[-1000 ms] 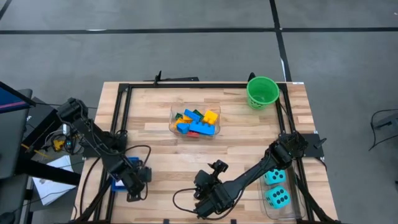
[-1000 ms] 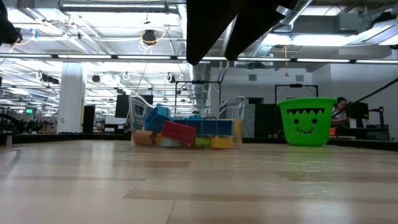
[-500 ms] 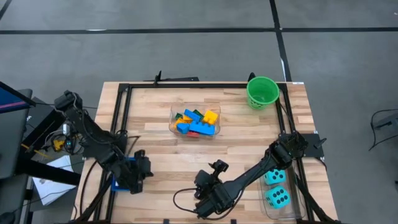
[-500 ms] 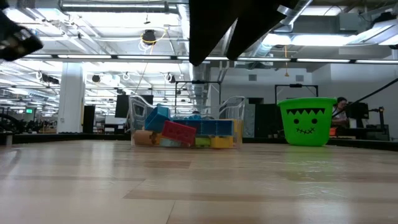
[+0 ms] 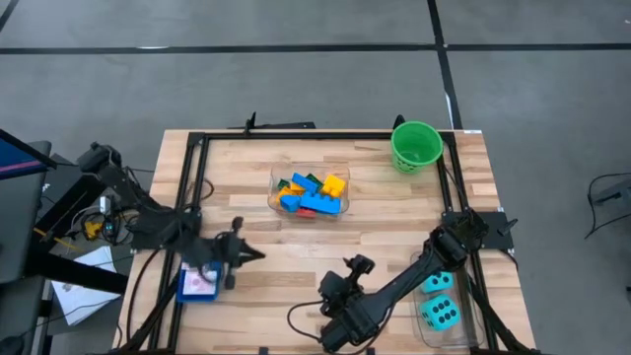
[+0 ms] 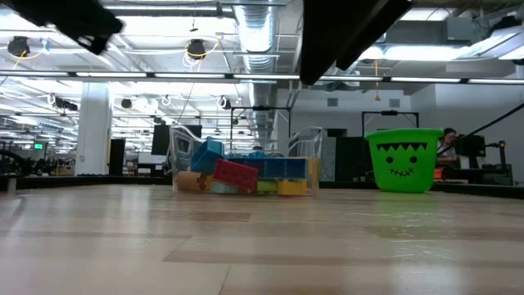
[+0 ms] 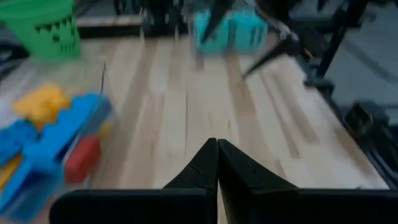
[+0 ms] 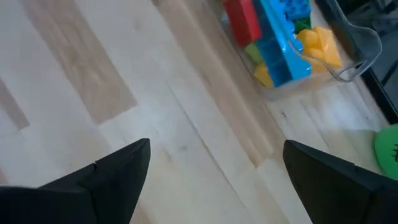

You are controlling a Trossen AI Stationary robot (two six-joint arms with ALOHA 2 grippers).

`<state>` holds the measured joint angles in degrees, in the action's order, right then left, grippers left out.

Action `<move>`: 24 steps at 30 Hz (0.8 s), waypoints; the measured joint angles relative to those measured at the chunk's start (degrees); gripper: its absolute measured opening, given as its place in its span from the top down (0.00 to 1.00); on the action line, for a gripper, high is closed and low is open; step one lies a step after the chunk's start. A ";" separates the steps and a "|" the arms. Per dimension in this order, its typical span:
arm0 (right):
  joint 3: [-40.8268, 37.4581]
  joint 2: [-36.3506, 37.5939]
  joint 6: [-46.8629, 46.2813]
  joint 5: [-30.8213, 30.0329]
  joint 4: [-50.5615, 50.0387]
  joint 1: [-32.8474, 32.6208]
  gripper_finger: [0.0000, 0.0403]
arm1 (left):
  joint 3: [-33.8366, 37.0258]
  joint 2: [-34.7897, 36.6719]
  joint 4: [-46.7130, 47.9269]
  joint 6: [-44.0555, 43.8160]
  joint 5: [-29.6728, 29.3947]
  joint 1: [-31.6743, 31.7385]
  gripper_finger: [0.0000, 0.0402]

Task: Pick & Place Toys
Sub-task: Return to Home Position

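The toys lie in three places. Blue, yellow, red and green bricks (image 5: pixel 309 192) fill a clear tub at the table's middle far side. Two teal dice (image 5: pixel 437 301) sit in a clear tub at the near right. A white-and-red card (image 5: pixel 201 281) lies in the blue tray (image 5: pixel 187 294) at the near left. My left gripper (image 5: pixel 248 254) hangs above the wood just right of the tray, pointing nearly level toward the table's right; it is shut (image 7: pixel 217 163) with nothing between its fingers. My right gripper (image 5: pixel 340 330) hovers open (image 8: pixel 214 171) over bare wood near the front edge.
A green bucket (image 5: pixel 415 146) with a face on it stands at the far right corner. A black frame (image 5: pixel 193 177) runs along the table's left, far and right sides. Cables trail over the wood (image 5: pixel 296 316) near the right arm.
My left gripper has risen from over the blue tray and swung toward the table's right, tipping from pointing down to nearly level; it has stayed shut. The card stays in the tray. My right gripper has shifted a little toward the right edge.
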<state>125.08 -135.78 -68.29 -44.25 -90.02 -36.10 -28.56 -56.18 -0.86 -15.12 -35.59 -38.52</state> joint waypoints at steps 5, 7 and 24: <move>0.00 0.72 0.16 0.68 0.00 -0.74 0.11 | 8.80 0.55 -20.53 8.55 13.06 13.42 1.00; 0.00 0.78 0.17 0.67 0.00 -0.70 0.11 | 11.18 0.57 -24.73 10.04 15.65 17.57 1.00; 0.00 0.73 0.04 0.22 0.70 0.49 0.11 | 27.44 7.23 -39.52 14.64 29.42 31.26 0.99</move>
<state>125.08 -135.04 -68.25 -44.03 -89.32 -35.60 -1.12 -48.96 -40.38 -0.48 -6.17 -7.26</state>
